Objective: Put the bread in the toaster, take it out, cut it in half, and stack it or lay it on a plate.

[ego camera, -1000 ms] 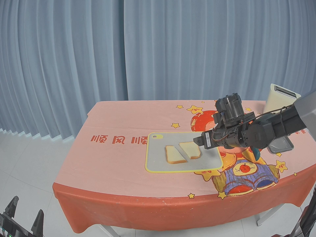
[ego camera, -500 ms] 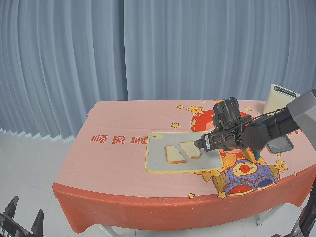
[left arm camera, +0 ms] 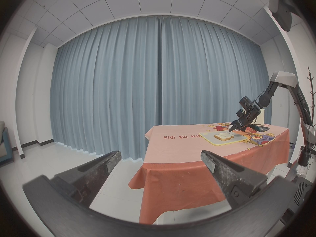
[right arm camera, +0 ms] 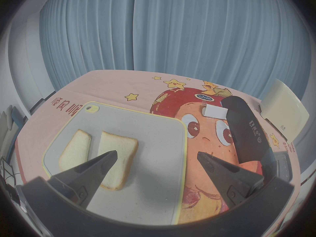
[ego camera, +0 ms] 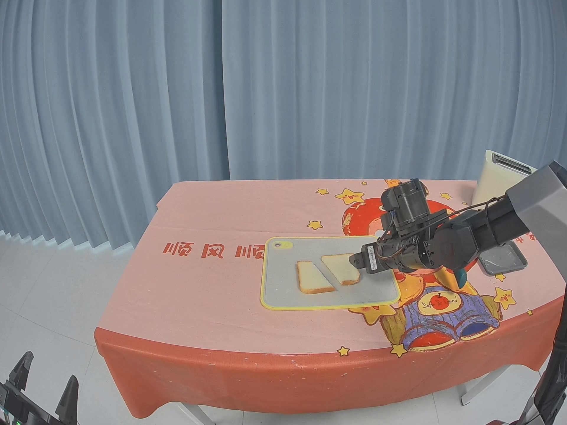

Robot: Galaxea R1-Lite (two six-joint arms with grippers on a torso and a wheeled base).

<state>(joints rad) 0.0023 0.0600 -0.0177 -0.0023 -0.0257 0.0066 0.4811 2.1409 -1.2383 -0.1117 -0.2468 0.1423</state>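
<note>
Head view: right tool [ego camera: 356, 261] hung wide open, empty, just beside the right bread half [ego camera: 342, 268] on the cutting board [ego camera: 331, 295]; left bread half [ego camera: 312, 278] lay alongside.
Left wrist view: left tool [left arm camera: 161, 158] open, empty, well off the surface [left arm camera: 184, 142].
Right wrist view: one finger [right arm camera: 95, 168] sat over the right bread half. Closing there would probably crumple it or shove it into the left bread half.

Right gripper [ego camera: 357, 261] lower, closer over right bread half [ego camera: 342, 268]
</note>
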